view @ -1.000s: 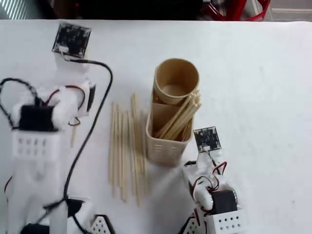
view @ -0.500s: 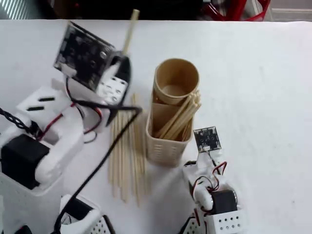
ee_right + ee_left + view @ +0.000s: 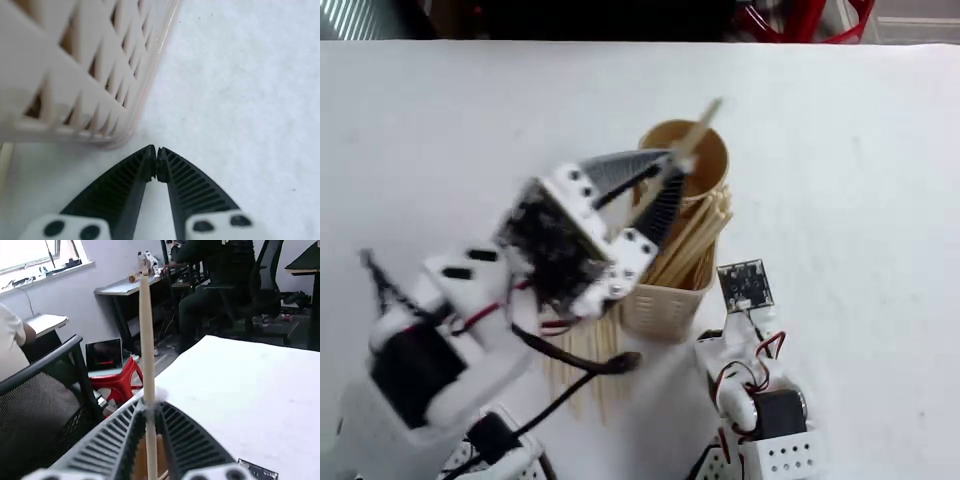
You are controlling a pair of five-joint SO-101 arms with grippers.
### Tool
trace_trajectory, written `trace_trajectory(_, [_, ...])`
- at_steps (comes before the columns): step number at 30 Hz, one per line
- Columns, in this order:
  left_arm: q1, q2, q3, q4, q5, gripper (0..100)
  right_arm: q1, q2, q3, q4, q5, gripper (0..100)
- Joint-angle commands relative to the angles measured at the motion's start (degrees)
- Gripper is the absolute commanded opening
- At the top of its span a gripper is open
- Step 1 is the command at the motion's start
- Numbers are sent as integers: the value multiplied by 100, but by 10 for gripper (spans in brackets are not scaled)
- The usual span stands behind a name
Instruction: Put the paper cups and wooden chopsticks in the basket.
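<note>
The table (image 3: 840,150) carries the basket (image 3: 655,305) near its middle, already holding paper cups (image 3: 712,165) at its far end and bundled chopsticks (image 3: 695,240). Loose chopsticks (image 3: 600,395) lie on the table beside it, so work remains. The left gripper (image 3: 672,162), jaws clamped on one chopstick (image 3: 705,115), has swung from the table's left side to above the basket. The right gripper (image 3: 157,162) sits pinched closed and empty by the basket's near wall.
</note>
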Motion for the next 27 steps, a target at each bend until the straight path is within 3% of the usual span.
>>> trace_trajectory(1, [277,-92,105,-923,-167,23,31,-40,53,22,9,19])
trace_trajectory(14, [523,470,818,-1143,-158,31,31,-40,53,22,9,19])
trace_trajectory(18, [497,470,800,-1090,-158,87,31,-40,53,22,9,19])
trace_trajectory(27, [-418,453,791,-1011,-158,94,22,-40,53,22,9,19])
